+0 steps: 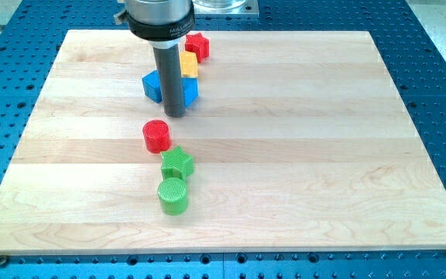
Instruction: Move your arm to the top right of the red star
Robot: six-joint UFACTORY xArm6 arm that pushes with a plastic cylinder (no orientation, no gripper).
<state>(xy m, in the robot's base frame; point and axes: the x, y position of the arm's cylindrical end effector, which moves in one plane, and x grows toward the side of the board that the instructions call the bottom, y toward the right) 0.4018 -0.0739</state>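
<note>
The red star [198, 45] lies near the board's top edge, left of centre. My rod comes down from the view's top and my tip [175, 115] rests on the board below and slightly left of the red star. The tip stands just in front of a blue block [155, 84], which the rod partly hides. A yellow block [189, 65] sits between the blue block and the red star, touching the star's lower edge.
A red cylinder [156, 136] stands below my tip. A green star [177, 163] and a green cylinder [173, 195] sit further down, close together. The wooden board [324, 155] lies on a blue perforated table [440, 77].
</note>
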